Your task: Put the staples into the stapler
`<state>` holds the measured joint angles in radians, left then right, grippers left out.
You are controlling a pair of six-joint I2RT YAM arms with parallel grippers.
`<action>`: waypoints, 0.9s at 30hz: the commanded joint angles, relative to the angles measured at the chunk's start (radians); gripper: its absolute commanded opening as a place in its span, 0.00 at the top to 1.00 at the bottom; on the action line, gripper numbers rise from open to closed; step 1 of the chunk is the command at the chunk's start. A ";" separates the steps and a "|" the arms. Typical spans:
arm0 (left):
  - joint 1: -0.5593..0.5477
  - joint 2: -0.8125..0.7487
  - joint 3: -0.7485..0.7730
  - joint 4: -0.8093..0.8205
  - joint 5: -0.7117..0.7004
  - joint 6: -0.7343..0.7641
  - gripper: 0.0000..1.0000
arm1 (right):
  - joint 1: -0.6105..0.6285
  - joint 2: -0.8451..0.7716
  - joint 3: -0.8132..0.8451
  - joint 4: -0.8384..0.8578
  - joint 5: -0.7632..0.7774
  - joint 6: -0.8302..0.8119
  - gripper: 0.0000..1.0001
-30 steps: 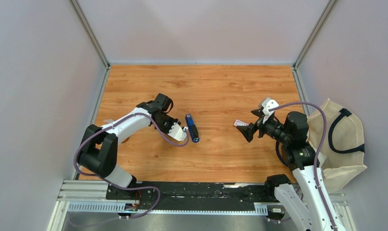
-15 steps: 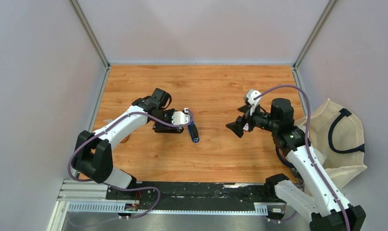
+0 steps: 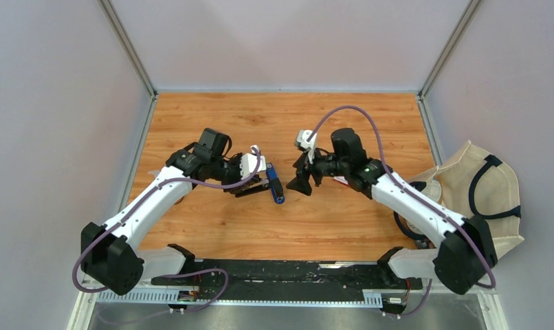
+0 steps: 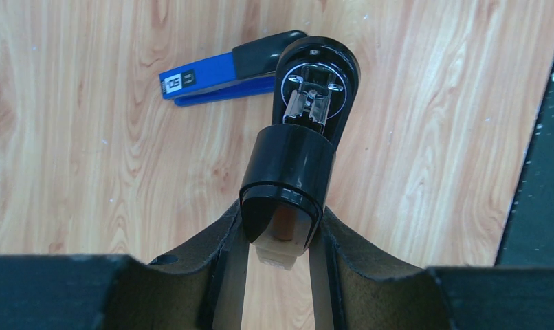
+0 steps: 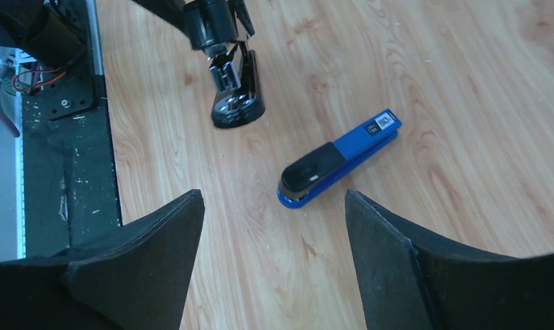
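Note:
A blue and black stapler [image 3: 275, 183] lies on the wooden table; it also shows in the left wrist view [image 4: 226, 72] and the right wrist view [image 5: 339, 158]. My left gripper [image 3: 241, 184] is shut on a black stapler [image 4: 295, 158], held just left of the blue one [image 5: 236, 89]. My right gripper [image 3: 303, 180] is open and empty, hovering just right of the blue stapler, its fingers [image 5: 157, 254] wide apart. A small white and red box [image 3: 341, 181], probably the staples, peeks from under the right arm.
A beige cloth bag [image 3: 487, 199] with dark handles lies off the table's right edge. A small brown item [image 3: 180, 200] sits by the left arm. The black rail [image 3: 281, 271] runs along the near edge.
My right arm has swung left from the table's right side to the blue stapler. My left arm has risen and still holds the black stapler beside the blue one.

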<state>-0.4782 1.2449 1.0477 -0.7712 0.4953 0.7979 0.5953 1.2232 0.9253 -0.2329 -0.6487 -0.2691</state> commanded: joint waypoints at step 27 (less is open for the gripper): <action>0.079 -0.055 -0.003 0.058 0.239 -0.124 1.00 | 0.147 0.314 0.087 0.276 -0.103 0.148 0.58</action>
<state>-0.4419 1.2339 1.0138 -0.7658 0.6281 0.7013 0.7330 1.5326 1.0313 0.0051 -0.7673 -0.1043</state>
